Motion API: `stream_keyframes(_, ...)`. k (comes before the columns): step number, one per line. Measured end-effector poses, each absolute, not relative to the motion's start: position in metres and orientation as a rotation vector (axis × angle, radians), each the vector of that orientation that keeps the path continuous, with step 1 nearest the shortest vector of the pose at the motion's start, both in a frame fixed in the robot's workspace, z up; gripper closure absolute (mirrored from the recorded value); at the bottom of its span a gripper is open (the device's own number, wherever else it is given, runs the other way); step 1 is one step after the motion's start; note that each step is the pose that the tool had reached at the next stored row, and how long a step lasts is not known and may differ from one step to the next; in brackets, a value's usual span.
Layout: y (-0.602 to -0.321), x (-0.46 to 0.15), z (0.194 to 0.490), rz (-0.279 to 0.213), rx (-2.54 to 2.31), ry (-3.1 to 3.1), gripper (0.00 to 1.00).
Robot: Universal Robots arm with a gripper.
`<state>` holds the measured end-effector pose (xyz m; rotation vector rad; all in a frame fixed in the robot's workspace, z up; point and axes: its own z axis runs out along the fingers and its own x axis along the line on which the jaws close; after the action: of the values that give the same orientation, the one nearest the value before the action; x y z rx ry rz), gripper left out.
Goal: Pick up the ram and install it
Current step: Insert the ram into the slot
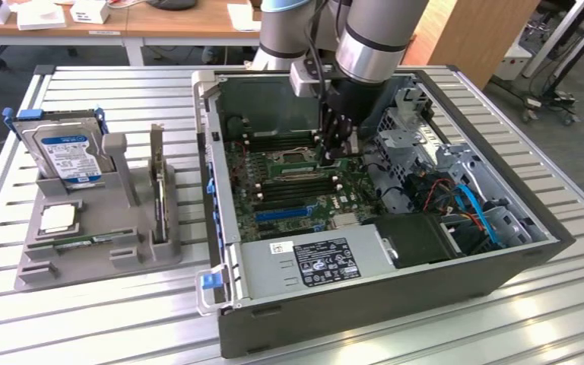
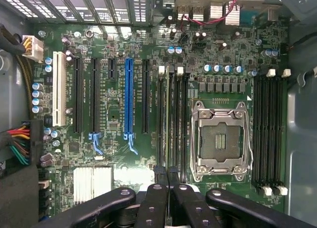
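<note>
My gripper [image 1: 334, 152] hangs inside the open computer case [image 1: 535, 251], low over the motherboard [image 2: 124, 158]. The fingertips [image 2: 162, 174] are pressed together, so it is shut, and I can make out a thin green ram stick between them. They hover by the row of memory slots [image 2: 172, 119] beside the CPU socket [image 2: 219, 139]. Outside the case, a thin green strip that looks like another ram [image 1: 77, 242] stick lies flat in the front groove of the grey holder [image 1: 145, 255] on the exterior view's left.
The holder also carries a silver hard drive with a blue label [image 1: 67, 156], an upright expansion card [image 1: 157, 186] and a square chip [image 1: 58, 219]. Cables and drive cages [image 1: 455, 198] crowd the case on the exterior view's right. A power supply [image 1: 318, 266] fills the case's near end.
</note>
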<state>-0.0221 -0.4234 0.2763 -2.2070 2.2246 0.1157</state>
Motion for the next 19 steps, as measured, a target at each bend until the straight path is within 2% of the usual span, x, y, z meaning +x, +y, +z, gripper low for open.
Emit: stream_keyframes(19, -0.423, -0.022, 0.265, 0.116, -2.207, 2.225, 0.89)
